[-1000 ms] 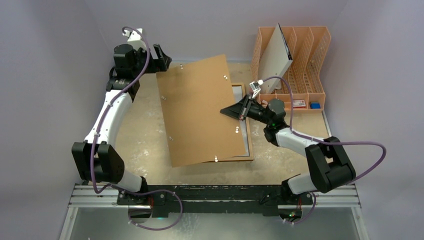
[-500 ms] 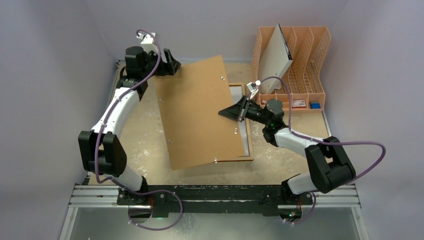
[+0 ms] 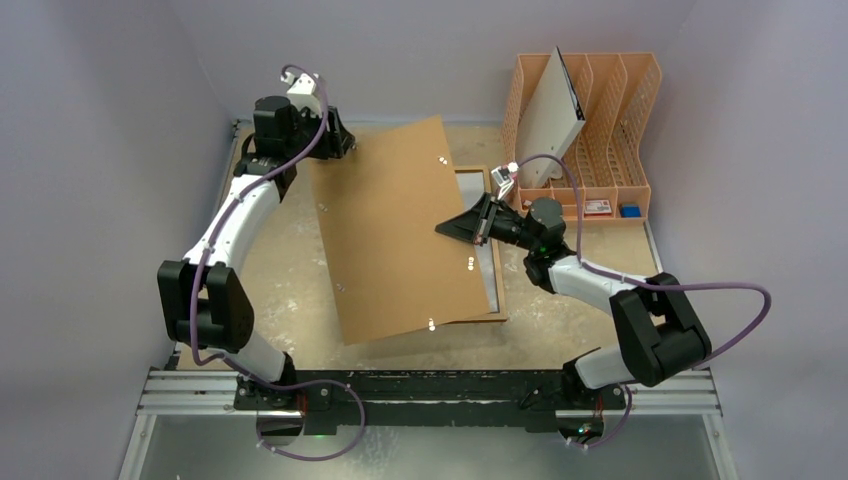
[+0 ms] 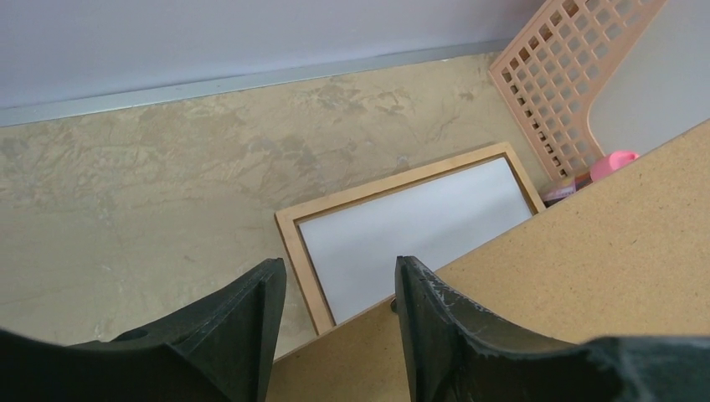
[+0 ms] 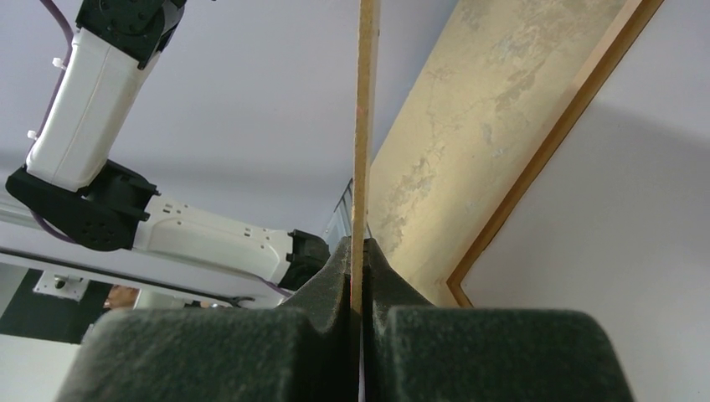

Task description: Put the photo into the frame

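Backing board (image 3: pixel 400 230) tilted over the frame (image 3: pixel 499 292) as I run both arms from my desk. Since a second ago the left arm has dipped a little at the board's far left corner. Its left claw (image 4: pixel 339 276) has narrowed from wide apart to partly open, and it has hold of nothing. The board itself has shifted a little. The right claw (image 5: pixel 358 251) has not changed: it is pinched tight on the board's right edge, holding that side up.

An orange file rack (image 3: pixel 610 110) stands at the far right. A white panel (image 3: pixel 550 120) leans in its leftmost slot, while a small red-and-white item (image 3: pixel 598 207) and a blue one (image 3: pixel 629 211) sit along its front.

The frame lies flat on the worktop under the board, with only its far end and right rail showing. From the left wrist it sits just beyond the left claw's fingers (image 4: pixel 251 301). I cannot tell whether the pale sheet (image 4: pixel 410 226) inside it is the photo or the bare pane.
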